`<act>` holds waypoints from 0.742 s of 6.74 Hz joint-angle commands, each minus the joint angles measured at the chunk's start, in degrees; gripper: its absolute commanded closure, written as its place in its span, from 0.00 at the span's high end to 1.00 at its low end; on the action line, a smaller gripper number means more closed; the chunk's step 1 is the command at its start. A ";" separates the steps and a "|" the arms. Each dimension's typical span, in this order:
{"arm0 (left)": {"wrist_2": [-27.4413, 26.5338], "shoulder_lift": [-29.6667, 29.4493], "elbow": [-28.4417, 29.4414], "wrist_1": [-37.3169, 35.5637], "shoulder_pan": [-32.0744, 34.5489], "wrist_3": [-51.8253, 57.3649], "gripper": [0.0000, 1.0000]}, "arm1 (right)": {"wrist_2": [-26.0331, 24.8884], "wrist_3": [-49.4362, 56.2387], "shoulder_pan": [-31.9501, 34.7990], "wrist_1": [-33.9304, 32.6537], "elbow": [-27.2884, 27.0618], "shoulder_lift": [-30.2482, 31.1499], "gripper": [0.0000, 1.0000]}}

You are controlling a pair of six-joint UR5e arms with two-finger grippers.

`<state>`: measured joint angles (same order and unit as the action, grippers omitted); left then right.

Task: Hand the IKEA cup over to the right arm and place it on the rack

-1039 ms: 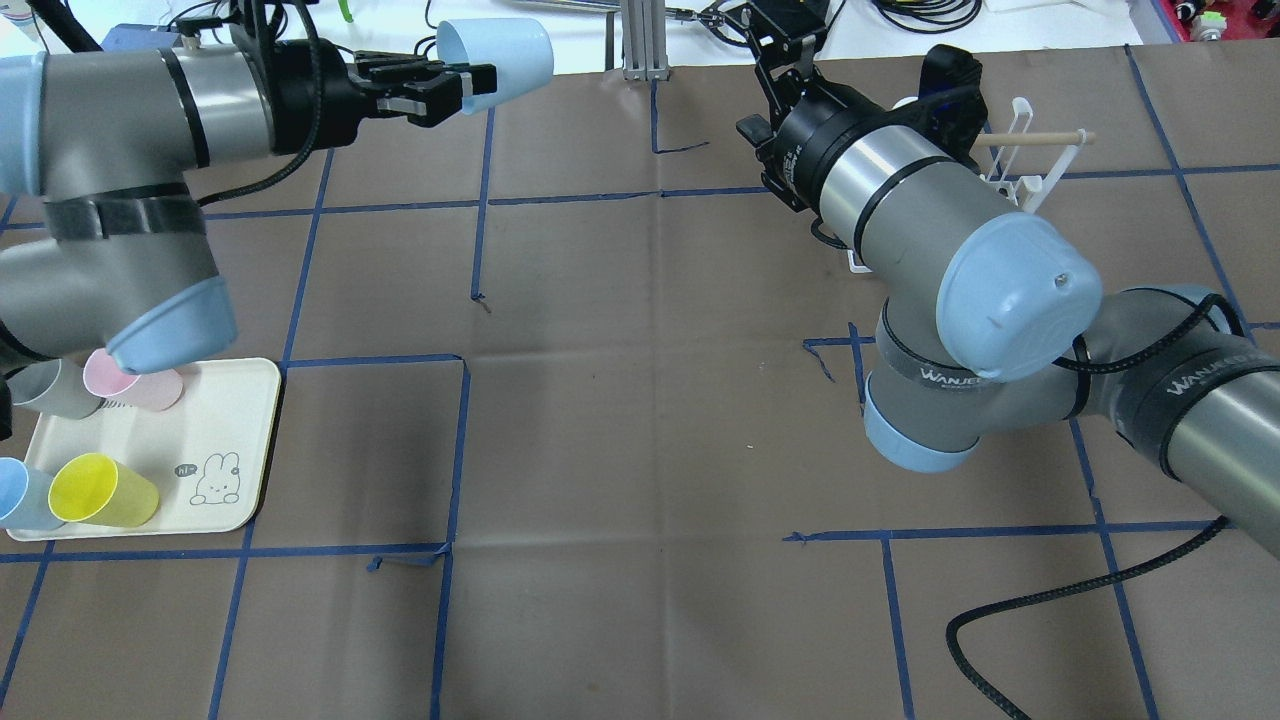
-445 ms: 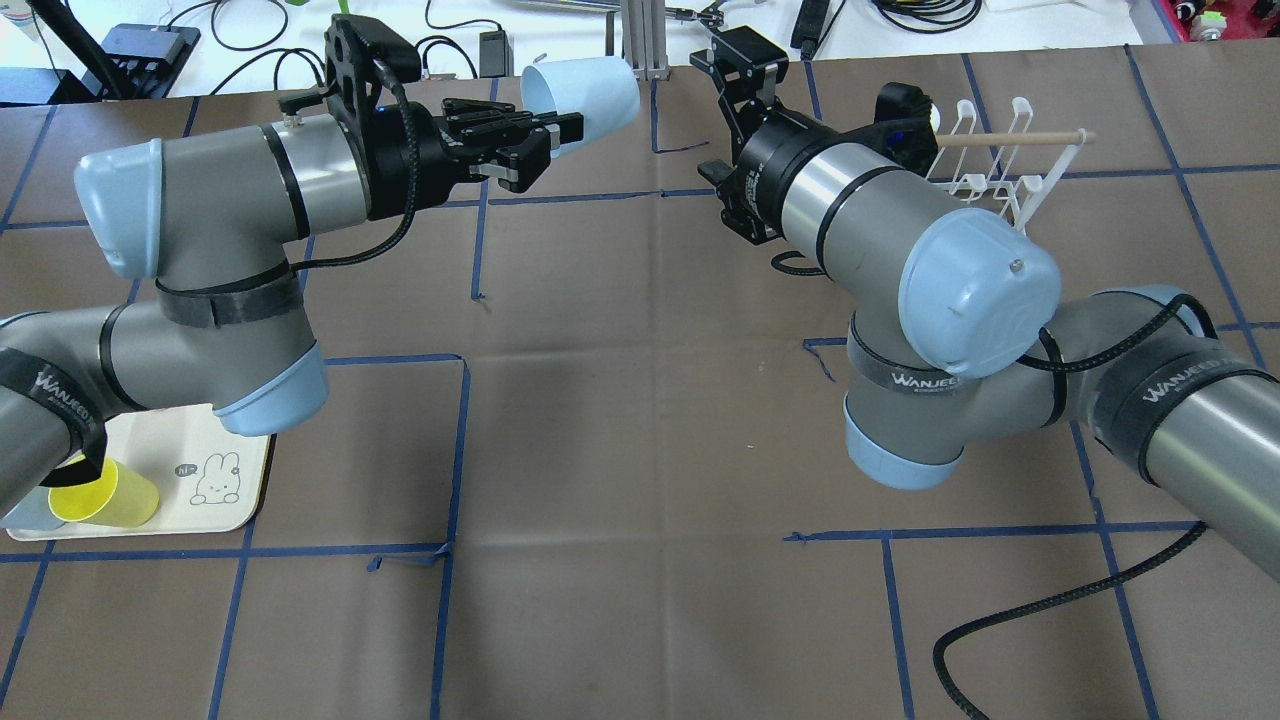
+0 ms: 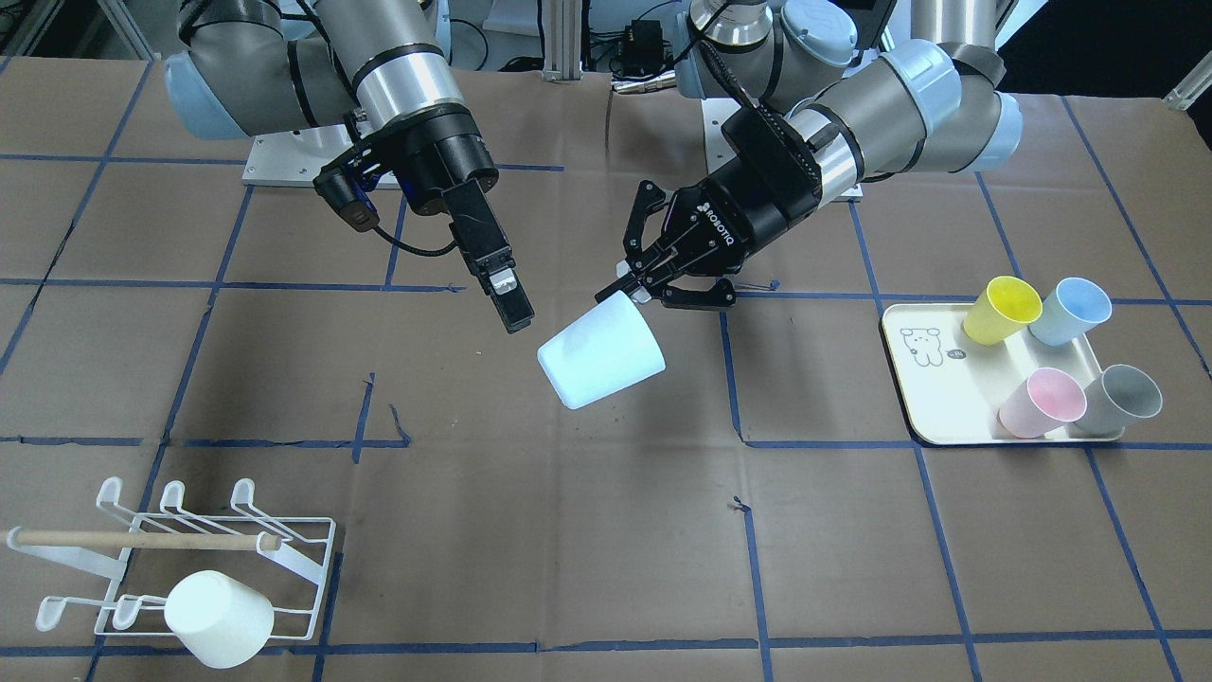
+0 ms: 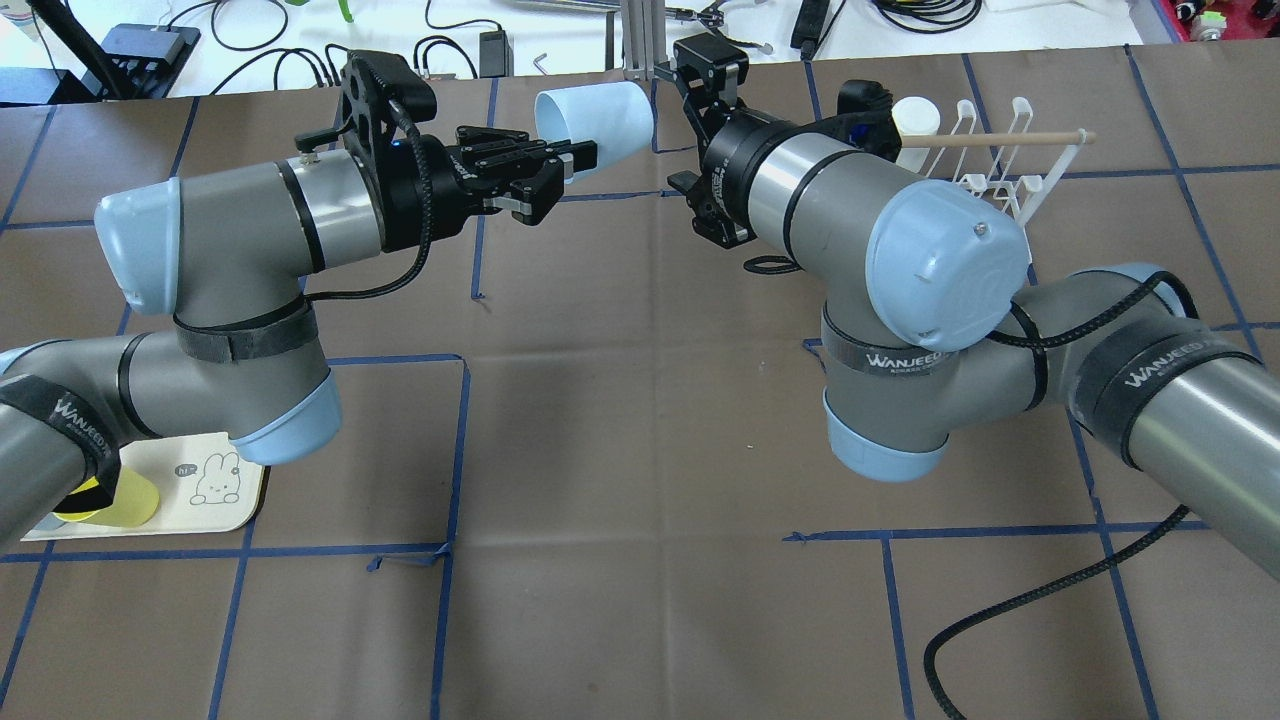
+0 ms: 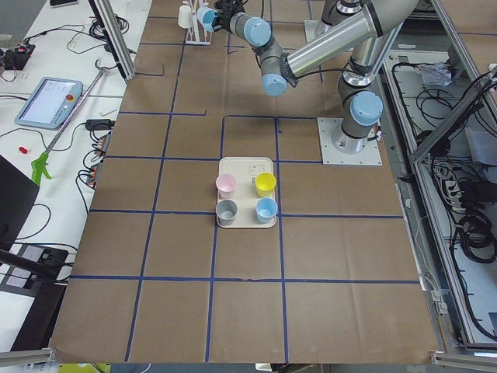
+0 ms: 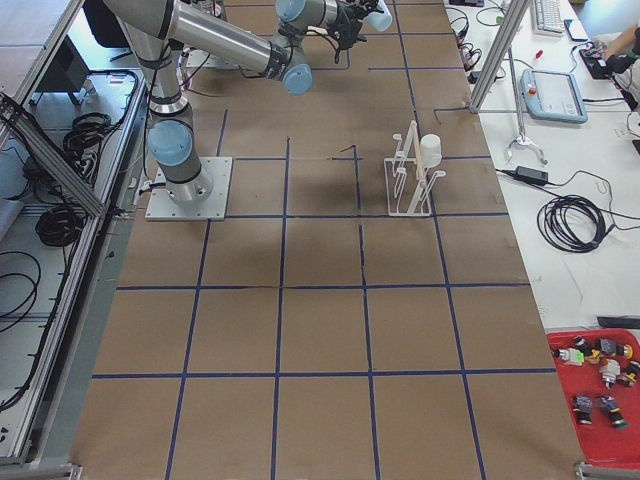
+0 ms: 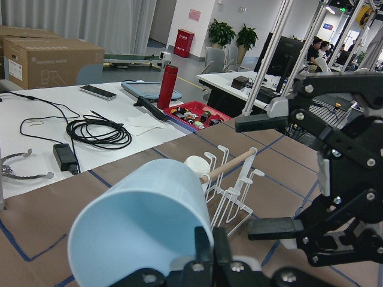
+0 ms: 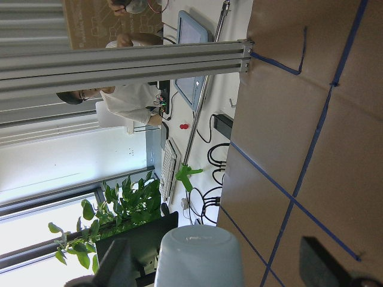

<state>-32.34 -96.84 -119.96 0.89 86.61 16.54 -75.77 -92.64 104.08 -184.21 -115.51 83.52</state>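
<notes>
My left gripper (image 3: 631, 290) is shut on the rim of a pale blue cup (image 3: 601, 365) and holds it on its side above the table's far middle; they also show in the overhead view (image 4: 578, 156). The cup (image 4: 597, 119) points its base at my right gripper (image 3: 516, 317). That gripper is open, its broad fingers (image 7: 263, 123) just off the cup's base and not touching. In the right wrist view the cup base (image 8: 200, 257) sits between the fingers. The white wire rack (image 3: 204, 545) with a wooden bar carries one white cup (image 3: 220, 618).
A cream tray (image 3: 937, 417) holds a yellow (image 3: 1002, 310), a blue (image 3: 1070, 310), a pink (image 3: 1042, 402) and a grey cup (image 3: 1122, 398). An aluminium post (image 4: 638, 40) stands at the table's far edge behind the cup. A black cable (image 4: 1030, 610) trails on the paper.
My left arm has carried the blue cup rightward toward the table's middle. My right arm has swung left, away from the rack, up to the cup's base.
</notes>
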 commanded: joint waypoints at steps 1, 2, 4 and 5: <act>0.08 -0.01 -0.10 -0.18 0.05 0.07 0.03 | 0.01 -2.80 0.68 1.40 0.55 -0.37 0.99; 0.08 -0.19 -0.10 -0.18 0.05 0.07 0.03 | 0.01 -2.99 0.77 1.40 0.81 -1.33 0.99; 0.08 -0.28 -0.10 -0.18 0.05 -0.01 0.03 | -0.07 -4.74 1.73 1.75 3.79 -3.52 0.99; 0.08 -0.37 -0.10 -0.18 0.05 -0.01 0.03 | -0.34 -5.44 2.44 1.75 5.28 -5.10 0.99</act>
<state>-32.26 -97.13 -120.06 0.70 86.66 16.55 -75.88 -97.18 105.74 -182.57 -111.99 80.08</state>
